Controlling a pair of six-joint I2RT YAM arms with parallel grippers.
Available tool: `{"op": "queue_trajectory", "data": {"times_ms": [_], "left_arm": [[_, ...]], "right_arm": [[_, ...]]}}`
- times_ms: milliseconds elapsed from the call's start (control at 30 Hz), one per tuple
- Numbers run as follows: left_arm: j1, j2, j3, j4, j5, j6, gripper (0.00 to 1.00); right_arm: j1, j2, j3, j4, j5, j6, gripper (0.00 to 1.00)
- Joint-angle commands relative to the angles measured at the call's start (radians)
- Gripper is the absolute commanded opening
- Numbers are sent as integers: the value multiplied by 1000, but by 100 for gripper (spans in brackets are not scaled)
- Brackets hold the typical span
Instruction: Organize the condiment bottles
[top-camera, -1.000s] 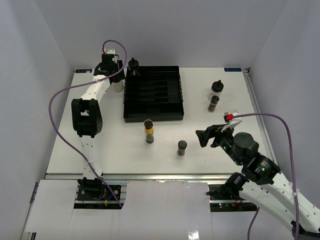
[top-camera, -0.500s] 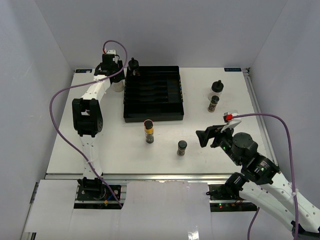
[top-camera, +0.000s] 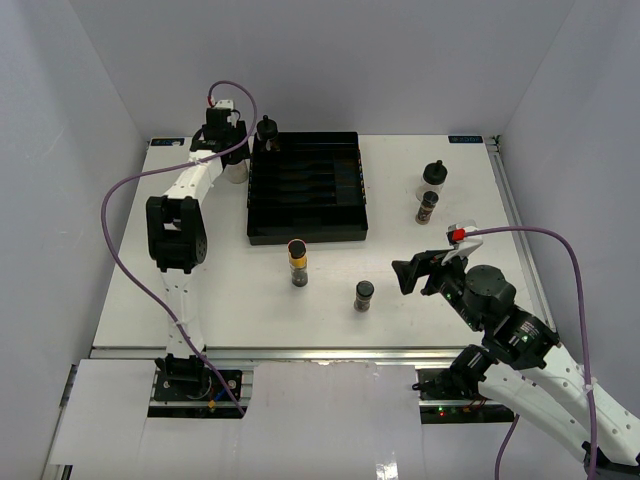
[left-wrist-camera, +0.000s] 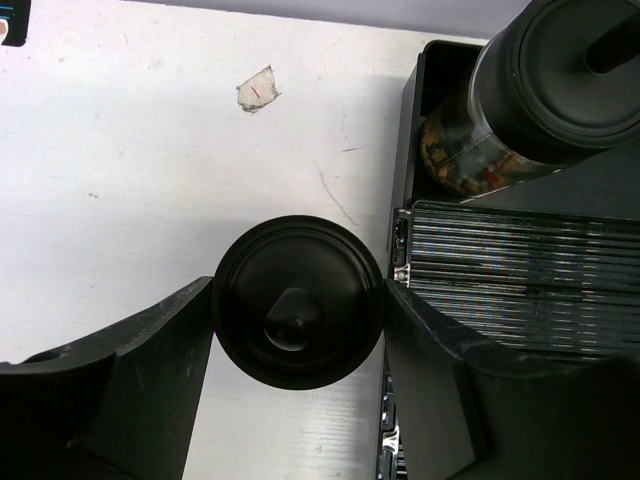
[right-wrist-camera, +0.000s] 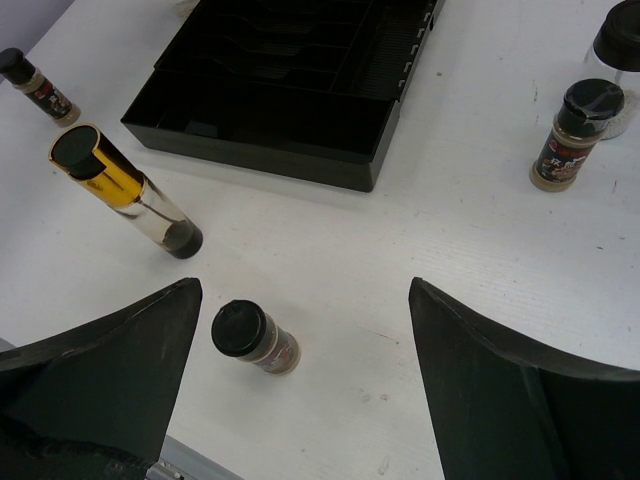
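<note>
Top view: the left hand (top-camera: 230, 158) is at the squat bottle (top-camera: 236, 173), just beside the tray (top-camera: 305, 238) at its far-left corner.

Left wrist: its fingers (left-wrist-camera: 150, 370) pinch the black cap (left-wrist-camera: 298, 300). The bottle is probably rigid, light and slick.

Right wrist: the right hand (right-wrist-camera: 302, 288) gapes empty above a spice jar (right-wrist-camera: 255, 338).

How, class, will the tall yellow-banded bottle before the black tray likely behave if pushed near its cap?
The yellow-banded bottle stands tall and slim on a small base, so it would probably tip. Being round, it may then roll across the table. Its clear wall looks smooth, perhaps slippery.
</note>
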Motion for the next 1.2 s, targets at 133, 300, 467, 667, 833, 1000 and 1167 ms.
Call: {"op": "queue_trajectory", "data": {"times_ms": [133,300,467,667,833,1000,1167], "left_arm": [[-7,3,26,39,10,14,32],[-12,-7,27,35,12,16,3],[-20,-59,7,44,-9,16,0],[-23,-114,1,42,-17,15,0],[-37,-151,-3,28,-28,19,0],[-48,-181,8,16,-68,25,0],[-59,-195,39,0,-78,29,0]], "right_arm": [[2,-4,6,43,26,-13,91],[3,-3,9,44,31,-15,91],[2,3,7,43,32,-16,91],[1,-1,1,47,35,-15,91],[1,-1,0,46,34,-15,91],[3,-8,-1,43,34,-13,91],[3,-5,0,43,34,-12,91]]}}
